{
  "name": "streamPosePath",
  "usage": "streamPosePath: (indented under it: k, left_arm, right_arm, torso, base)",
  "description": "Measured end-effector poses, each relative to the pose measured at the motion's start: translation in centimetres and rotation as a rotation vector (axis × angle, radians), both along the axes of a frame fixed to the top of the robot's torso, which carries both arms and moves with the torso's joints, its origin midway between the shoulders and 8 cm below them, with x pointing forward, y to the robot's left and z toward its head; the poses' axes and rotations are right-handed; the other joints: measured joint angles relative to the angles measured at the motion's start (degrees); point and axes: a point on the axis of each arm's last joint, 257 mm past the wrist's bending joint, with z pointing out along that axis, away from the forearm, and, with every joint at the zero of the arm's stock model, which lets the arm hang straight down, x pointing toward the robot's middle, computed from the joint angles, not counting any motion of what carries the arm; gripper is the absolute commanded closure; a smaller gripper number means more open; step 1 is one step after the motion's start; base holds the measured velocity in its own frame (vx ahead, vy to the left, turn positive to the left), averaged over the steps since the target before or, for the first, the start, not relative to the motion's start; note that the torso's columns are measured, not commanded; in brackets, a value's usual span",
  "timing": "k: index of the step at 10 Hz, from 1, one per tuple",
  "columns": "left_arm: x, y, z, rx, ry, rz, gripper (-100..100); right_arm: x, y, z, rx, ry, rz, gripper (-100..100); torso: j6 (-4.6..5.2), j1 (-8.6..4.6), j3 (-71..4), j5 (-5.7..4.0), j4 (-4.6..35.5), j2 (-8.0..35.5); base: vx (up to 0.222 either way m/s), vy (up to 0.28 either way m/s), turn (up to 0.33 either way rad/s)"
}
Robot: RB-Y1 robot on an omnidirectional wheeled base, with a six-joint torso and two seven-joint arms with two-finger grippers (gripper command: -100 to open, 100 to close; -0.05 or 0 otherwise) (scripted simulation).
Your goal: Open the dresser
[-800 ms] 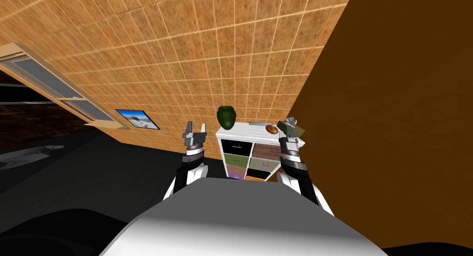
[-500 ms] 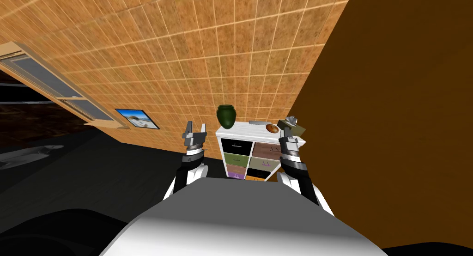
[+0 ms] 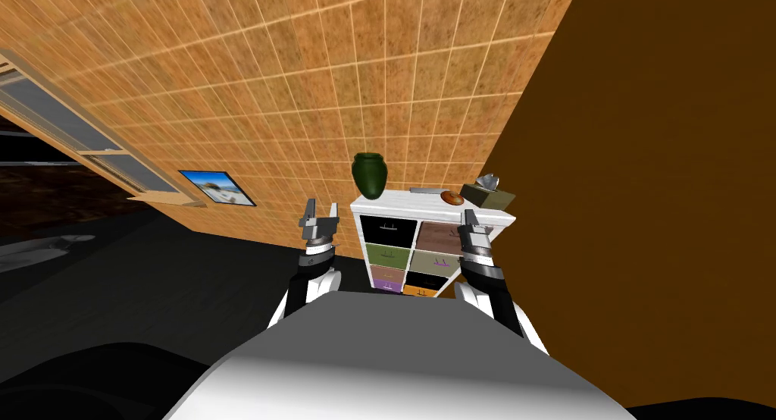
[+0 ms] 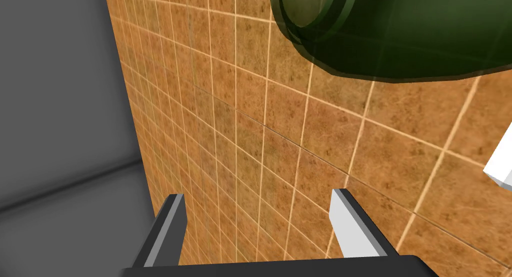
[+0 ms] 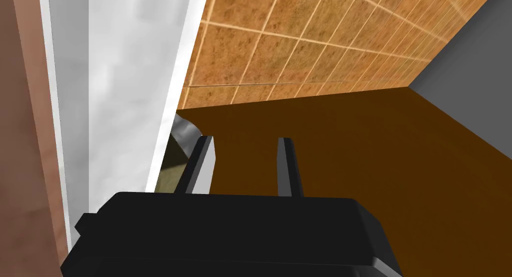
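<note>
Fingers of the right gripper (image 3: 470,221) stand a narrow gap apart with nothing between them, just at the 3 o'clock edge of the white dresser (image 3: 394,204). The dresser stands at 12 o'clock against the tiled wall (image 3: 303,97), its coloured drawer fronts flush. On its top sit a dark green vase (image 3: 369,173) at 11 o'clock and a brown bowl (image 3: 452,198) and tissue box (image 3: 487,194) toward 1 o'clock, while the left gripper (image 3: 319,211) hangs at the dresser's 9 o'clock, fingers wide apart and empty.

Green vase (image 4: 400,34) cut by frame edge, tissue box (image 5: 170,170) mostly hidden behind white dresser (image 5: 120,89)
</note>
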Motion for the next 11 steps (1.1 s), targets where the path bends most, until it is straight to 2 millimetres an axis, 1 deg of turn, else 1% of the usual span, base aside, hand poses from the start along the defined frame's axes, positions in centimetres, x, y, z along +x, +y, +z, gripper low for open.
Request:
streamPosePath:
  k: [1, 2, 3, 4, 5, 8, 11]
  left_arm:
    - [0.0, 0.0, 0.0, 0.0, 0.0, 0.0, 0]
    - [0.0, 0.0, 0.0, 0.0, 0.0, 0.0, 0]
    - [0.0, 0.0, 0.0, 0.0, 0.0, 0.0, 0]
    - [0.0, 0.0, 0.0, 0.0, 0.001, 0.0, 0]
    - [0.0, 0.0, 0.0, 0.0, 0.001, 0.0, 0]
    - [0.0, 0.0, 0.0, 0.0, 0.001, 0.0, 0]
    - [0.0, 0.0, 0.0, 0.0, 0.001, 0.0, 0]
  right_arm:
    - [-0.1, 0.0, 0.2, -0.001, -0.006, 0.0, 0]
    - [-0.7, 0.3, 1.7, -0.012, -0.049, 0.002, -100]
    - [-1.1, 0.7, 2.8, -0.049, -0.075, 0.007, -100]
    - [-1.3, 1.2, 3.1, -0.093, -0.083, 0.008, -100]
    - [-1.4, 1.6, 3.2, -0.141, -0.085, 0.002, -100]
    - [-1.4, 1.8, 3.0, -0.223, -0.089, -0.018, -100]
    - [-1.3, 2.3, 2.8, -0.339, -0.092, -0.064, -100]
  torso:
    - [-0.02, -0.02, -8.5, -0.04, 4.2, 4.1]
    - [-0.17, -0.13, -17.0, -0.52, 7.8, 8.0]
    - [-0.22, -0.26, -21.2, -0.6, 9.5, 9.5]
    - [-0.23, -0.2, -22.4, -0.56, 10.0, 9.8]
    - [-0.31, -0.01, -22.6, -0.53, 10.1, 9.9]
    - [-0.37, 0.0, -22.6, -0.61, 10.1, 10.1]
    - [-0.53, 0.34, -22.6, -0.53, 10.0, 10.0]
  base:
    - [0.014, -0.024, -0.034]
    - [0.011, -0.012, -0.04]
    - [0.002, 0.014, -0.017]
    - [0.013, 0.037, -0.025]
    - [0.012, 0.019, -0.011]
    - [0.017, 0.022, -0.014]
    - [0.012, 0.033, -0.021]
